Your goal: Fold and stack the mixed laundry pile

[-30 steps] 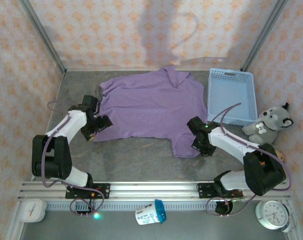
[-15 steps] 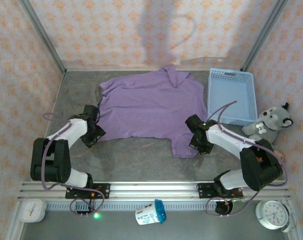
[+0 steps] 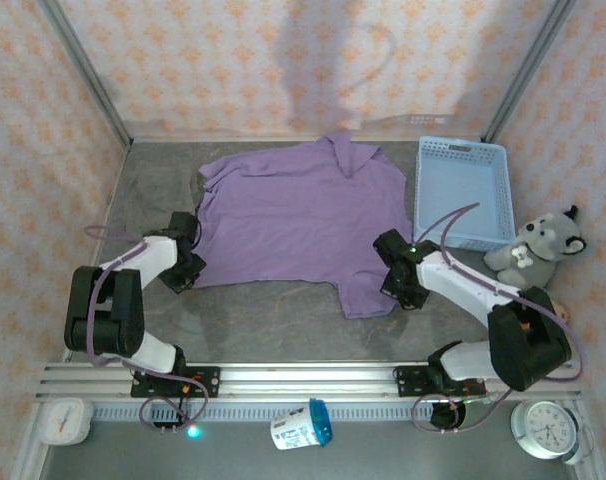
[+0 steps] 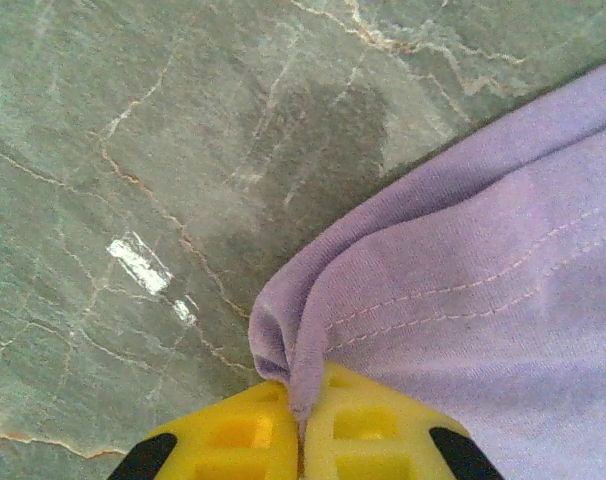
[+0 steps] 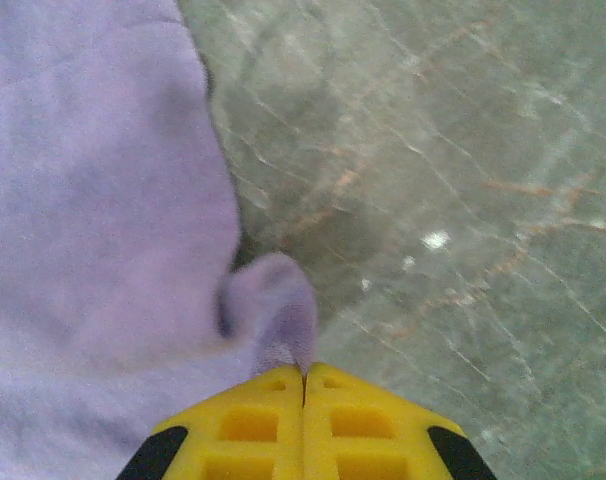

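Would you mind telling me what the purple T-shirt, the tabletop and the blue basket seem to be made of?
The purple T-shirt looks like soft matte knit jersey, perhaps cotton: fine weave, stitched hem, limp folds. The tabletop looks like grey-green marble or a marble-print laminate, slightly glossy: pale veins, small glints. The blue basket looks like smooth moulded plastic: regular lattice walls.

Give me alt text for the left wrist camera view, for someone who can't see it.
The left gripper, yellow-fingered, is shut on a bunched, stitched edge of the lavender T-shirt at the bottom of the frame. The shirt spreads up and to the right across a grey-green marbled table.
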Robot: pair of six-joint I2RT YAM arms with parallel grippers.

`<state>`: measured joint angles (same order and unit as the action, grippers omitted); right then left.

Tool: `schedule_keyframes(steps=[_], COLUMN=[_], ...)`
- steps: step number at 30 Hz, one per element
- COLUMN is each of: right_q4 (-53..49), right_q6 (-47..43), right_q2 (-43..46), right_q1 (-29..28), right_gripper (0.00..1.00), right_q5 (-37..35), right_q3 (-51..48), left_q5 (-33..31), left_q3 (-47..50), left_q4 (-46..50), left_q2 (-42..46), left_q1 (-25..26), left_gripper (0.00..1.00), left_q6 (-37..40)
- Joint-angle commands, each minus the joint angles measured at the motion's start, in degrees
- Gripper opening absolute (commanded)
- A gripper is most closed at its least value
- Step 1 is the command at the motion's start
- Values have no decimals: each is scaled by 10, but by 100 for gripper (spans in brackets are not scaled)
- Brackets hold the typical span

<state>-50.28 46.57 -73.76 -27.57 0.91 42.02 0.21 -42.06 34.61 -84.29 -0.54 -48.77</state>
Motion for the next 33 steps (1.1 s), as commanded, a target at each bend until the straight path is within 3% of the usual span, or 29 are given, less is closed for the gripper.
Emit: schedule_keyframes(steps=[1,5,6,7,12,17,23,33], right_q4=[-91,-177,-189,-198,-161,-108,-16,22], right_q6=[31,47,50,50,26,-4,-28,-80], right_q2=[56,156,172,187,186,116,13,-216], right_q1=[1,1,2,3,20,52,105,159], right_gripper=[0,0,0,0,0,0,0,0], right_q5=[-16,-40,-47,-52,-40,-78,-63,-32], right_q3=[-8,25,34,44,89,166,240,451], left_q5=[5,23,25,27,27,17,6,-9], left_q3=[41,51,49,42,-17,-91,-181,-383], left_q4=[18,43,47,52,63,66,62,102], left_q2=[31,90,102,112,118,70,-7,-170], left_q1=[-3,-3,-3,-3,-3,-6,-13,-32], left_gripper=[7,6,0,0,0,0,0,0], left_q6=[28,39,39,41,44,38,31,42])
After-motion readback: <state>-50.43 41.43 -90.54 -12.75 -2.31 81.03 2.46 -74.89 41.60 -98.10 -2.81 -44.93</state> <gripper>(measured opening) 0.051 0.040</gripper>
